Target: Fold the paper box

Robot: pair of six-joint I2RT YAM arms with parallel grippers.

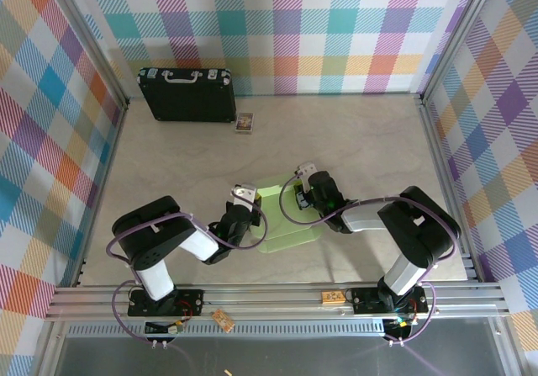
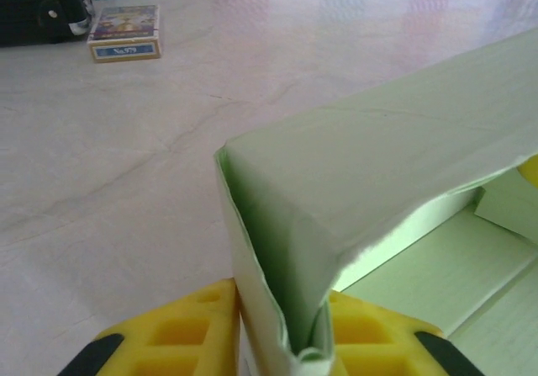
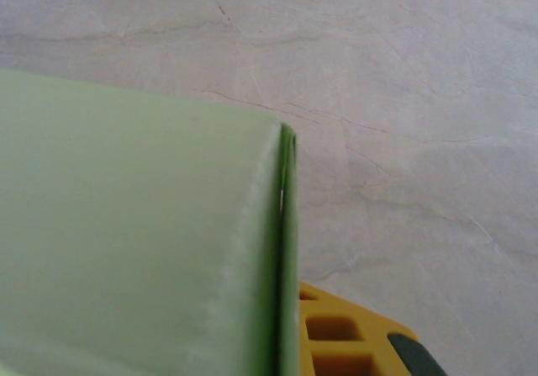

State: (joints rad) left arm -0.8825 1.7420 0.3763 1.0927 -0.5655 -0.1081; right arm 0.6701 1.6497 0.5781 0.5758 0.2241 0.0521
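Paper box point(image 2: 378, 166), pale green card, part-folded. Left end effector point(image 2: 286, 330) pinches its raised flap; right end effector point(image 3: 290, 338) is clamped on another panel. Crease squarely along the score without tearing.

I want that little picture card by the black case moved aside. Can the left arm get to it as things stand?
Probably not yet: the left pincer is shut on the paper box. The table toward the card lies bare, so after letting go, likely yes.
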